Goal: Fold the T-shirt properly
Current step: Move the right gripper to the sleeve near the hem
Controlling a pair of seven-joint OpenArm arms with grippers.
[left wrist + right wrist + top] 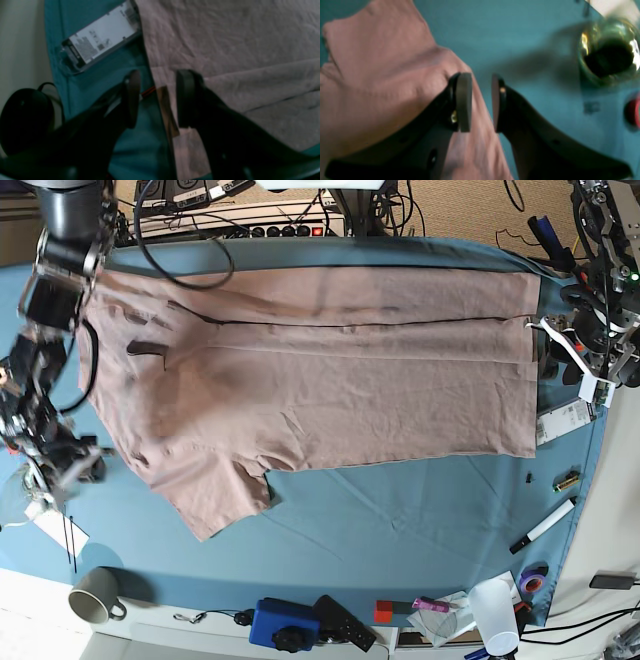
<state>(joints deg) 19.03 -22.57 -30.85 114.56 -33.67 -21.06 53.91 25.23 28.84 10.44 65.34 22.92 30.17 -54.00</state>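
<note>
T-shirt (330, 390): spread flat on blue table cloth (400, 520), far edge folded over. Left gripper (157, 100): jaws parted, hovering well above hem edge, nothing pinched. Right gripper (481, 102): jaws parted, moving in the air above shirt edge, nothing clamped.

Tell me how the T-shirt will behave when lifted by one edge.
The T-shirt probably sags and drapes: it lies flat, wrinkled, one long fold already creased. It looks light, likely to drag and bunch on the blue cloth rather than slide whole.
</note>
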